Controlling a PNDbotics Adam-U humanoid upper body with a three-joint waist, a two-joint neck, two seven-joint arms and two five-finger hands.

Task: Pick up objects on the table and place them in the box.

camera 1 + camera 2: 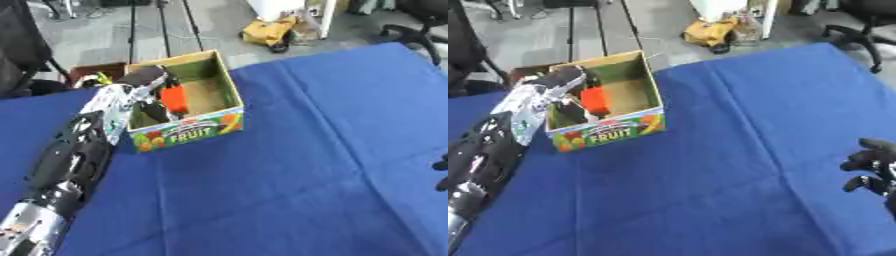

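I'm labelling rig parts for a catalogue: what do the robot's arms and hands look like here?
The left arm is bulky, with a glossy black forearm shell and silver metal segments near the wrist and at the lower end. The left hand is dark. The right hand is black with thick rounded fingers; its arm is out of view. No cables or markings can be made out.

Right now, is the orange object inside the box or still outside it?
Inside. The orange object shows within the walls of the open box, below the rim, with the left hand reaching in over it. Whether it is released: cannot tell.
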